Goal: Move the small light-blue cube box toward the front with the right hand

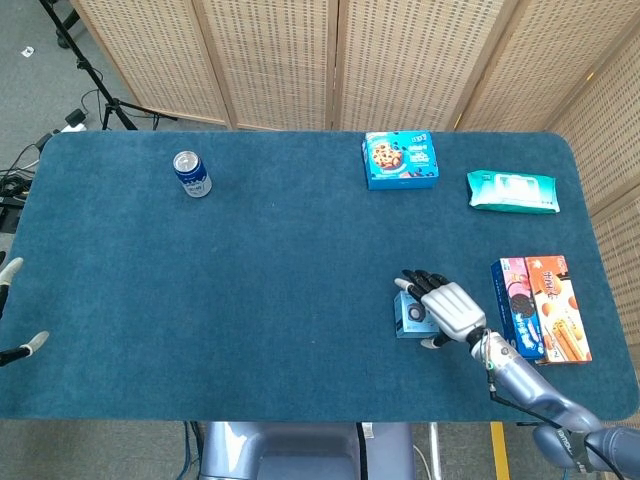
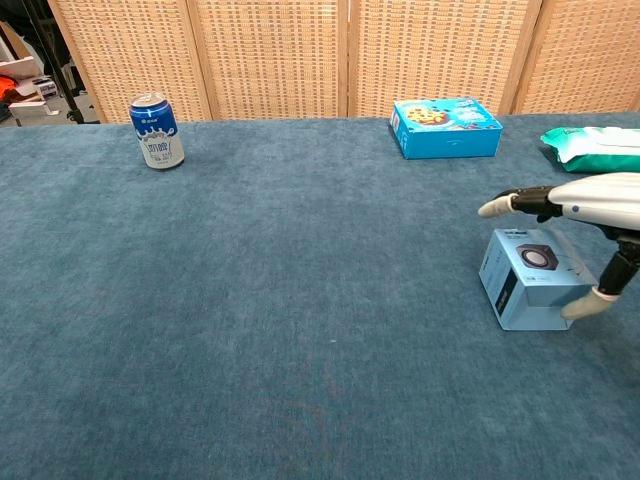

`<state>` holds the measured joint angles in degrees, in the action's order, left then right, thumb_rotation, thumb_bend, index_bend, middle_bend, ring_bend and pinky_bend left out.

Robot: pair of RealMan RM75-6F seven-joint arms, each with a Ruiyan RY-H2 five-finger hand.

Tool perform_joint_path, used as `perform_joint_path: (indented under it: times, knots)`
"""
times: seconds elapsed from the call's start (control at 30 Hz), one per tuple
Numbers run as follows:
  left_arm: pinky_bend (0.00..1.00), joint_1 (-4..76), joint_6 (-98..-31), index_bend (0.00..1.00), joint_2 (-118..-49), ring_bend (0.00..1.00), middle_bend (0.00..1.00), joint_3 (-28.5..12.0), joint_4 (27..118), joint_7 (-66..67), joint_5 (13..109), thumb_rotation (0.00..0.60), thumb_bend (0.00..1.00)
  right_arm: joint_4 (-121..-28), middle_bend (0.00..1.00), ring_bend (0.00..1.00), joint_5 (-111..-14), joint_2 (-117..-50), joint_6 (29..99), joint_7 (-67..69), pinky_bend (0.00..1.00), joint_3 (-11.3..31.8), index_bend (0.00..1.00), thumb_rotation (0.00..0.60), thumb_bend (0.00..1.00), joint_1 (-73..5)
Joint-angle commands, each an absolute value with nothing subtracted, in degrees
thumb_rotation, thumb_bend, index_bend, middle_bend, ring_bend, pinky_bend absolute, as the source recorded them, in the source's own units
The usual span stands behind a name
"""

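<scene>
The small light-blue cube box (image 1: 409,316) (image 2: 535,276) sits on the blue table at the right, near the front, with a round speaker picture on its top face. My right hand (image 1: 449,307) (image 2: 600,194) hovers over the box's right side, open. Its fingers (image 2: 503,205) reach out above the box's far edge, apart from it. The thumb (image 2: 583,307) lies against the box's front right corner. My left hand (image 1: 12,268) shows only as pale fingertips spread apart at the left edge of the head view, holding nothing.
Two snack boxes (image 1: 540,306) lie just right of my right hand. A blue cookie box (image 1: 400,160) (image 2: 445,127) and a green wipes pack (image 1: 512,191) (image 2: 595,146) lie at the back right. A blue can (image 1: 191,173) (image 2: 156,130) stands at the back left.
</scene>
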<state>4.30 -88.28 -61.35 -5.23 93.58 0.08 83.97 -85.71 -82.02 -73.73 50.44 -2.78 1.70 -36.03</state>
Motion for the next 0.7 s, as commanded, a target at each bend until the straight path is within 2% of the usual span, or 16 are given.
perform_joint_path:
  times: [0.03, 0.13, 0.23, 0.43, 0.57, 0.7]
  knots:
    - [0.0, 4.3, -88.2, 0.0, -61.3, 0.0, 0.0, -5.2, 93.5, 0.0, 83.9, 0.6, 0.0, -84.3, 0.31, 0.31, -81.9, -75.2, 51.7, -2.5, 0.34, 2.2, 0.15, 0.6, 0.03, -35.6]
    - [0.0, 4.3, -88.1, 0.0, -61.3, 0.0, 0.0, -5.3, 93.5, -0.1, 83.8, 0.6, 0.0, -83.1, 0.41, 0.4, -82.1, -76.1, 52.2, -1.9, 0.37, 2.3, 0.27, 0.6, 0.18, -35.5]
    - [0.0, 4.3, -88.1, 0.0, -61.2, 0.0, 0.0, -5.3, 93.5, -0.3, 83.8, 0.6, 0.0, -82.8, 0.46, 0.44, -82.8, -76.5, 53.0, -0.7, 0.4, 2.3, 0.34, 0.6, 0.32, -35.3]
    - [0.0, 4.2, -88.3, 0.0, -61.1, 0.0, 0.0, -5.2, 93.5, -0.6, 84.0, 0.6, 0.0, -88.8, 0.47, 0.45, -85.4, -71.4, 54.2, 5.3, 0.4, 3.0, 0.37, 0.6, 0.4, -35.8]
    - [0.0, 4.2, -88.3, 0.0, -61.1, 0.0, 0.0, -5.1, 93.5, -0.5, 84.2, 0.6, 0.0, -97.9, 0.48, 0.45, -82.9, -62.1, 45.1, 15.4, 0.4, 3.8, 0.39, 0.6, 0.44, -39.4]
    - [0.0, 4.2, -88.3, 0.0, -61.2, 0.0, 0.0, -5.0, 93.7, -0.2, 84.2, 0.6, 0.0, -101.8, 0.48, 0.45, -80.7, -55.7, 31.8, 27.0, 0.4, 4.5, 0.4, 0.6, 0.47, -44.9]
